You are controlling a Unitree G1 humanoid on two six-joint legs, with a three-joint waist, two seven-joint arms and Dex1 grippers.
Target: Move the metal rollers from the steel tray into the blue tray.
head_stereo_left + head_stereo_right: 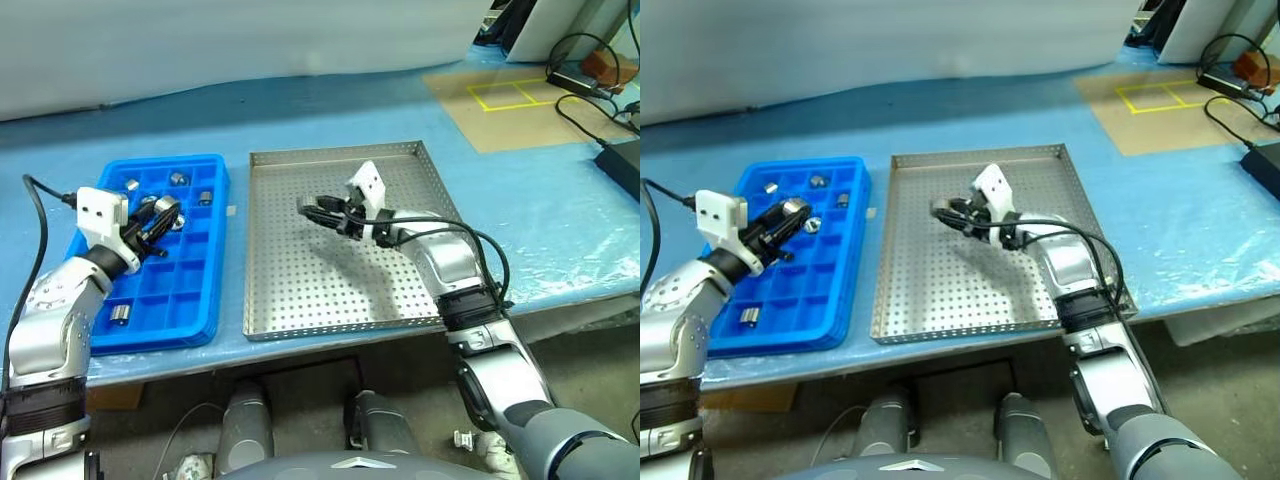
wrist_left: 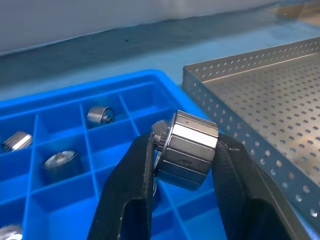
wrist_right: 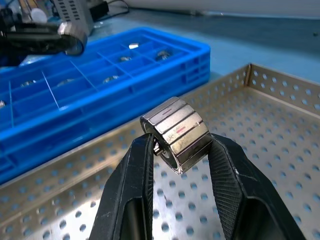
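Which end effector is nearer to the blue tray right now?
Left. The left end effector hangs over the blue tray, shut on a roller. The right end effector is over the steel tray beside it, shut on another roller.

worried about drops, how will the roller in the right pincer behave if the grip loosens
The roller looks like solid polished metal, so probably heavy for its size and slippery. The right pincer pinches it only at the fingertips, so it could slip out. Being a cylinder, it would likely roll on the steel tray, though the rim should stop it.
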